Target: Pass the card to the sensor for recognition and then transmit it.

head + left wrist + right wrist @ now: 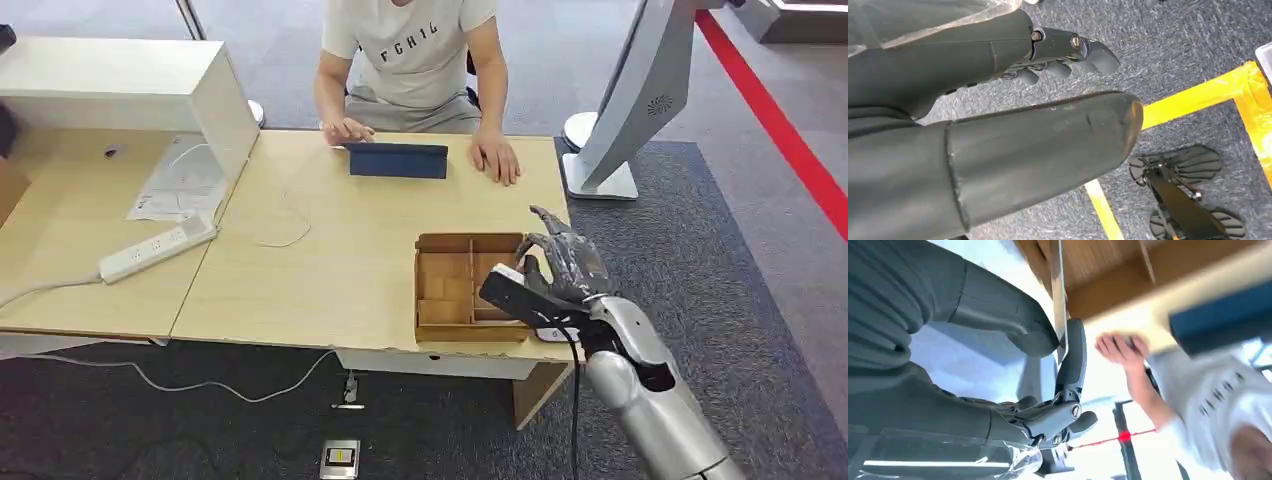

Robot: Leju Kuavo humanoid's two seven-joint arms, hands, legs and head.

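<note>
The right hand (562,262) hangs over the right end of the wooden box (447,288), which sits near the front right corner of the surface (330,250). In the right wrist view a thin card (1058,295) stands edge-on, pinched between the thick thumb (998,310) and a dark finger (1074,357) of that hand, so the card is held just above the box's compartments; in the head view the card's white edge can be seen at the hand. The box is divided into several open compartments by thin wooden walls. At the far side of the surface lies a dark blue sensor (397,160), and a person (415,60) in a pale T-shirt sits behind it with one hand on the sensor's left end and the other flat on the surface just right of it. The card and the sensor are well apart. To the left lie a white power strip (155,250) and some papers (180,185) under a white shelf (130,85). The left hand (998,125) hangs over grey carpet (1173,45) crossed by yellow tape (1198,97), its fingers nearly straight and holding nothing.
</note>
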